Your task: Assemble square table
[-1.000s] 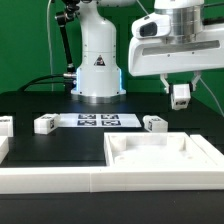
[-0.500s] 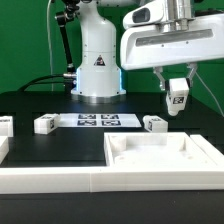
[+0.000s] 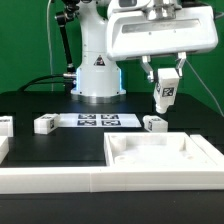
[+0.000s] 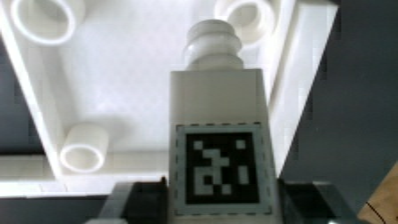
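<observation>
Item: square table, unassembled, white plastic. Part 1, leg (image 3: 165, 96): a short blocky post, square in section, with black-and-white tags (image 4: 221, 167) on at least 2 flat faces and a stepped round peg (image 4: 214, 45) at 1 end. It hangs in the air, slightly tilted, clear of the black table (image 3: 40, 150). The gripper (image 3: 165, 84) is clenched on it, 1 of the dark fingers (image 4: 135, 203) pressing on each of 2 opposite sides. In the wrist view its peg end points out over part 2. Part 2, tabletop (image 3: 130, 141): a square slab lying flat at the front of the table, toward the exterior view's right, rimmed face up, with raised walls along its edges and round sockets (image 4: 80, 150) at the corners; 3 sockets show in the wrist view. Parts 3 and 4, a second leg (image 3: 44, 125) and a third leg (image 3: 153, 123): both rest on the table, 1 at each end of the marker board (image 3: 97, 121), near it but apart. A fourth white piece (image 3: 4, 126) is cut off by the exterior view's left edge. Surroundings: white robot base (image 3: 97, 65) behind the marker board; long white rail (image 3: 60, 180) along the front edge.
</observation>
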Controlling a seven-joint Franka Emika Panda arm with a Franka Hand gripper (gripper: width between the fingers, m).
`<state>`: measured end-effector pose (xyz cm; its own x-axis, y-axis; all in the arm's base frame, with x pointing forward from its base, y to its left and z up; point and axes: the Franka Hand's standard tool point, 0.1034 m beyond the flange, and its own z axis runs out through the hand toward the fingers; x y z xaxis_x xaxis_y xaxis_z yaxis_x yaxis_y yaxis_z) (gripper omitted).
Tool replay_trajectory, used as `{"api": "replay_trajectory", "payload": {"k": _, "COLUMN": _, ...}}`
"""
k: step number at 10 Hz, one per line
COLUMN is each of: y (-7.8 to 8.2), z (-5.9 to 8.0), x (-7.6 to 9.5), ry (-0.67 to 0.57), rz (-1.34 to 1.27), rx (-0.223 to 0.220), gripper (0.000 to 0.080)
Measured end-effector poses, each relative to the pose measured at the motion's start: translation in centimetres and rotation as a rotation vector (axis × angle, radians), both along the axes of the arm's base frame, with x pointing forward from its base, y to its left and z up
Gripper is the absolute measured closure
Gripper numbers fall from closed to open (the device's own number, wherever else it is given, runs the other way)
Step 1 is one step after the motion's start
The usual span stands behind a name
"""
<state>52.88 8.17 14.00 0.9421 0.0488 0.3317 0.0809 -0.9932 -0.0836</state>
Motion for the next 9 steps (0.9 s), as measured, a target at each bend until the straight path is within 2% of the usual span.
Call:
{"api": "replay_trajectory", "payload": {"k": 3, "y": 0.0, "z": 0.1, "x": 0.5, "ry": -0.004, "rz": 0.0, "rx": 0.002, "gripper": 0.0509}}
{"api": "replay_trajectory", "payload": {"k": 5, "y": -0.9, "z": -0.2, "x": 1.4, "ry": -0.032, "rz": 0.02, "rx": -0.011, "gripper": 0.0509}}
{"api": "replay_trajectory", "payload": {"k": 6, "y": -1.2, "z": -0.1, "x": 2.8, "ry": -0.071, "rz": 0.007, "rx": -0.009, "gripper": 0.0509}}
{"api": "replay_trajectory", "payload": {"k": 7, "y": -1.3, "z": -0.3, "x": 4.2, "ry": -0.186, "rz": -0.009, "rx": -0.015, "gripper": 0.0509}}
{"api": "replay_trajectory", "payload": {"k": 8, "y": -1.1, "z": -1.0, "x": 4.7, "ry": -0.22, "rz": -0.012, "rx": -0.014, "gripper": 0.0509}}
{"api": "replay_trajectory", "payload": {"k": 9, "y": -1.4, "z": -0.5, "x": 5.5, "ry": -0.313, "rz": -0.026, "rx": -0.021, "gripper": 0.0509}}
